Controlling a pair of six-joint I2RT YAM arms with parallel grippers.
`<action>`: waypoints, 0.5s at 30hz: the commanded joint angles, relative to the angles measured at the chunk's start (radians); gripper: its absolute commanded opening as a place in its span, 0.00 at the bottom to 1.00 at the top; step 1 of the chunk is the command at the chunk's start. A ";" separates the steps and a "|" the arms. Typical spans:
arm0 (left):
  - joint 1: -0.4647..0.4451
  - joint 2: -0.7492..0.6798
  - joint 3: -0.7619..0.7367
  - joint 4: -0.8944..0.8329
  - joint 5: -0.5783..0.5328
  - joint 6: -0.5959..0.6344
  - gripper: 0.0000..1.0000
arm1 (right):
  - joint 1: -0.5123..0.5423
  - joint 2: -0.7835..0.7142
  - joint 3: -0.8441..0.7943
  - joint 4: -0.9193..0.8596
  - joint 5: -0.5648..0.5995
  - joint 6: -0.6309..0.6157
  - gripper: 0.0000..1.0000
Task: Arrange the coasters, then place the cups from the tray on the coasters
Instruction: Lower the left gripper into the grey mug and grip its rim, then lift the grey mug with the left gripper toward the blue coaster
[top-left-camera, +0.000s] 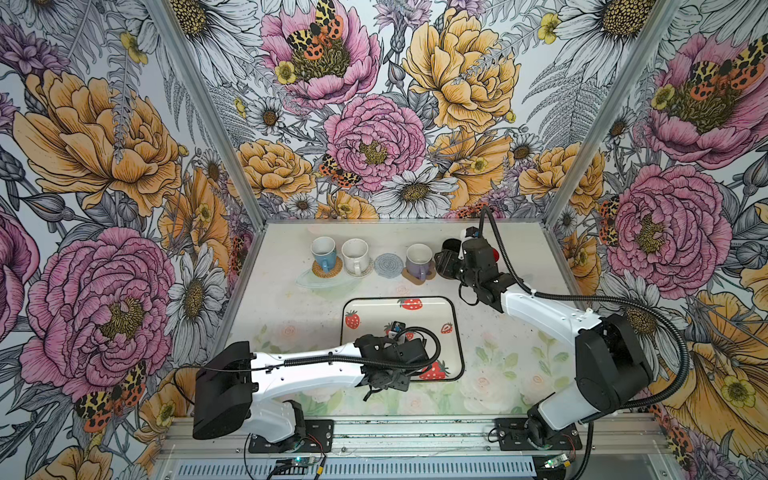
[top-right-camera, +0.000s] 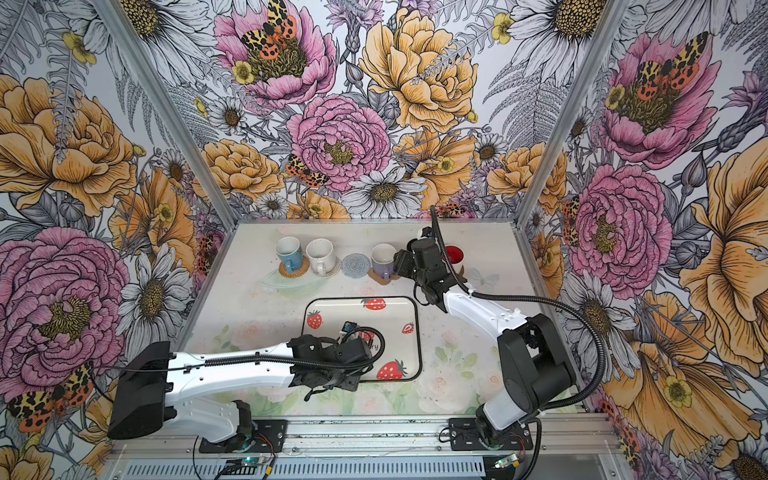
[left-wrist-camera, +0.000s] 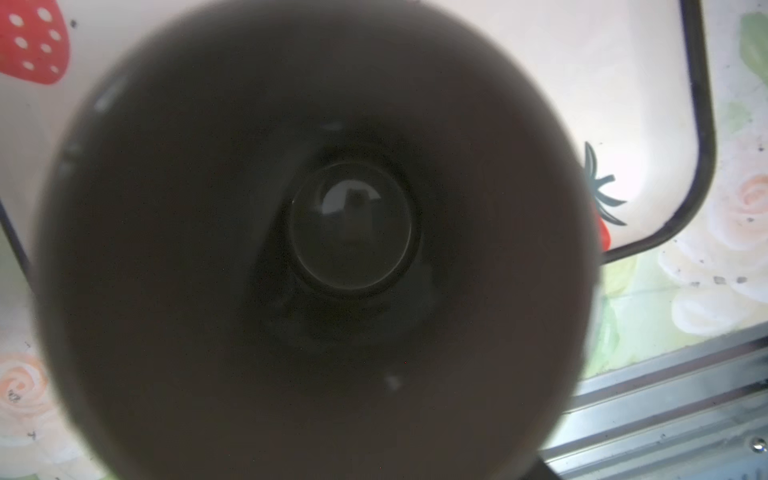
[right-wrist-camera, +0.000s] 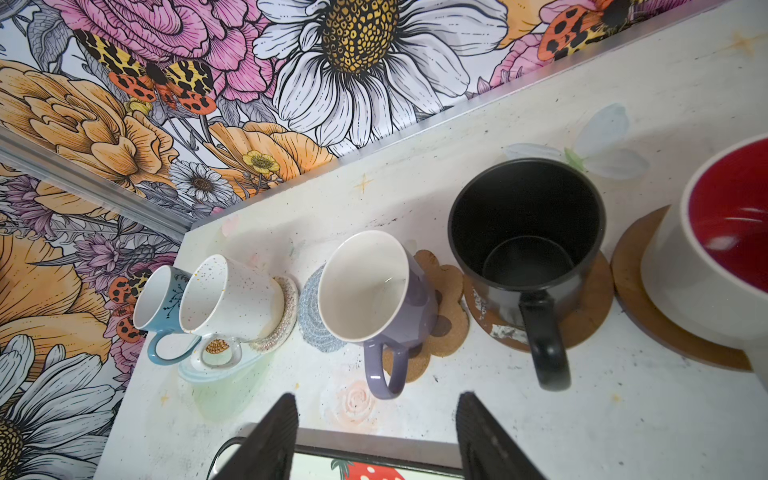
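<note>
- Six coasters form one row along the far side of the bench (top-left-camera: 291, 316). Five carry a mug and one is bare.
- Six mugs in all: five stand in that row and one is on the tray.
- First in the row is the tan rattan coaster (top-left-camera: 333, 272), with the light blue mug (top-left-camera: 323, 252) upright on it.
- Just beside it is the whitish woven coaster (top-left-camera: 367, 273), which holds the white speckled mug (top-left-camera: 355, 254).
- Third is the grey-blue woven coaster (top-left-camera: 388, 264), the only bare one. It sits between the white speckled mug and the lavender mug.
- Fourth is the paw-shaped coaster (top-left-camera: 410, 277), under the lavender mug (top-left-camera: 419, 257).
- Fifth is a brown disc (right-wrist-camera: 592, 305) under the black mug (right-wrist-camera: 525, 232), which the right arm partly hides in both top views.
- Sixth is a second brown disc (right-wrist-camera: 642, 307) under the red-lined mug (top-right-camera: 455, 254), at the right end of the row.
- The one tray (top-left-camera: 384, 318) lies in the middle of the bench, nearer than the row, and shows strawberry prints.
- The left hand (top-left-camera: 388, 372) hangs over the tray. Its wrist view looks straight down into the dark inside of the grey mug (left-wrist-camera: 353, 224), which stands on the tray. Its fingers are out of sight, so I cannot tell whether they are apart or closed on the mug.
- The right hand (right-wrist-camera: 379, 398) is above the bench on the near side of the row, by the handles of the lavender and black mugs. Its two fingers (right-wrist-camera: 278, 436) stand apart with nothing between them.
</note>
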 joint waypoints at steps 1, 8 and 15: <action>-0.005 0.001 -0.012 0.014 -0.044 -0.018 0.56 | -0.008 0.015 0.033 0.009 -0.003 0.009 0.63; -0.001 -0.012 -0.036 0.014 -0.062 -0.030 0.41 | -0.008 0.019 0.036 0.009 -0.005 0.010 0.63; 0.004 -0.031 -0.053 0.014 -0.079 -0.033 0.32 | -0.007 0.029 0.042 0.009 -0.015 0.009 0.63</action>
